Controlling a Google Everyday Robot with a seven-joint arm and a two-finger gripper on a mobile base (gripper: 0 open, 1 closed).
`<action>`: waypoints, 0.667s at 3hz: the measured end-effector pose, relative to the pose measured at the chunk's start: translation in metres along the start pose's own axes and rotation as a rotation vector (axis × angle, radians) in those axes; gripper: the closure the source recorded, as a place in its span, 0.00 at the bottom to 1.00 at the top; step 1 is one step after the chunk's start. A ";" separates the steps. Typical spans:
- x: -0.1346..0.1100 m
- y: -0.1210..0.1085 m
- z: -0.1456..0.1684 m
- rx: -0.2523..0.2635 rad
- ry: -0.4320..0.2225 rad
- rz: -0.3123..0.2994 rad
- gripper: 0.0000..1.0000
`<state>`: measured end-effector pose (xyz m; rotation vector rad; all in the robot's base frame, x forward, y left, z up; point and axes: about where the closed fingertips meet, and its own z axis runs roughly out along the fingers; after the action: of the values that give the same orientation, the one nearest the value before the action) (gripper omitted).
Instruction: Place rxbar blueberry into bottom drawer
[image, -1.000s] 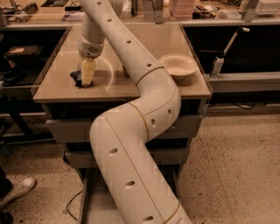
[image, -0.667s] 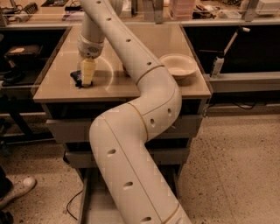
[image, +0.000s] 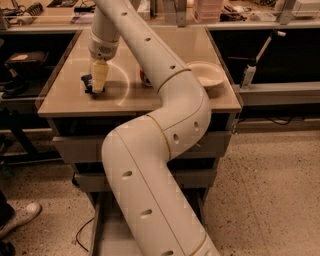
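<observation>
The rxbar blueberry (image: 88, 83) is a small dark bar held in my gripper just over the left part of the tan tabletop (image: 150, 97). My gripper (image: 98, 82) slants down at the end of the white arm. It is right on the bar, covering its right side. The bottom drawer (image: 106, 236) shows low under the table as a grey tray pulled out toward me. The arm hides most of it.
A white bowl (image: 207, 75) sits at the table's right edge. A bit of an orange can (image: 144, 77) peeks out behind the arm. Two upper grey drawers (image: 80, 149) are shut. A bottle (image: 247, 75) stands on the right shelf. A person's shoe (image: 20, 217) is on the floor at the left.
</observation>
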<state>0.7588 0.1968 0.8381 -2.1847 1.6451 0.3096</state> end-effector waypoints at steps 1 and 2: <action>-0.002 -0.007 -0.010 0.040 0.006 0.051 1.00; -0.004 -0.011 -0.006 0.052 -0.001 0.052 1.00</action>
<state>0.7682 0.2002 0.8473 -2.1063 1.6930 0.2795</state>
